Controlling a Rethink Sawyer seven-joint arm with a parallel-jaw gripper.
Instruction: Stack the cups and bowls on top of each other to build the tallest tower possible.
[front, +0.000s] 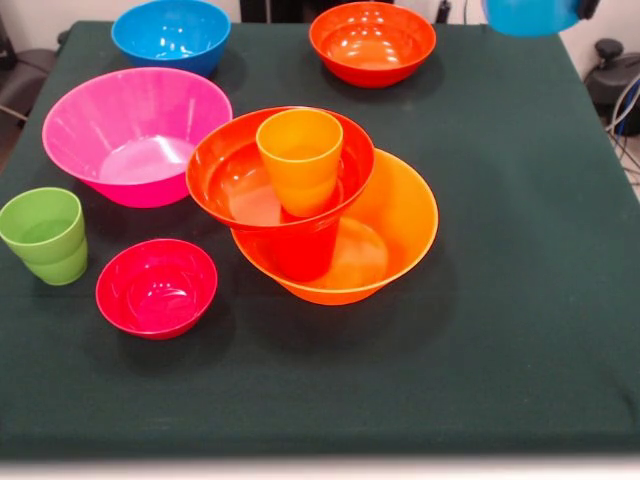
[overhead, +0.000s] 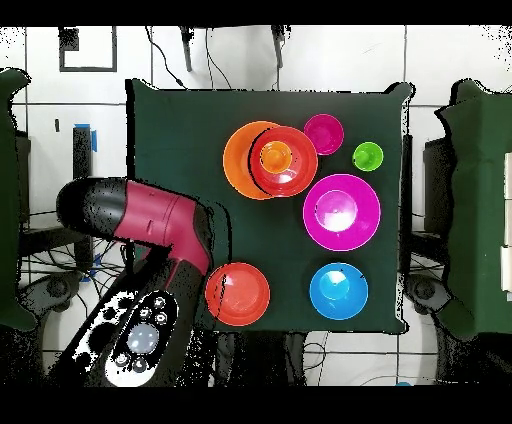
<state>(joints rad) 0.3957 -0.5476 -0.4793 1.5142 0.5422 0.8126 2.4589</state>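
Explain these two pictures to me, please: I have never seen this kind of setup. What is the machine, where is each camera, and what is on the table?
The machine is a red and black robot arm standing on a pedestal beside a table with a dark green cover. One camera faces the robot from across the table; there the arm barely shows. The other looks straight down, with the robot's base at the bottom. The claw cannot be made out, so I cannot say whether it holds anything.

In the middle stands a tower: a wide orange bowl, a red-orange cup in it, a red-orange bowl tilted on that, and an orange cup on top. Loose around it are a pink bowl, a blue bowl, another red-orange bowl, a small crimson bowl and a green cup.
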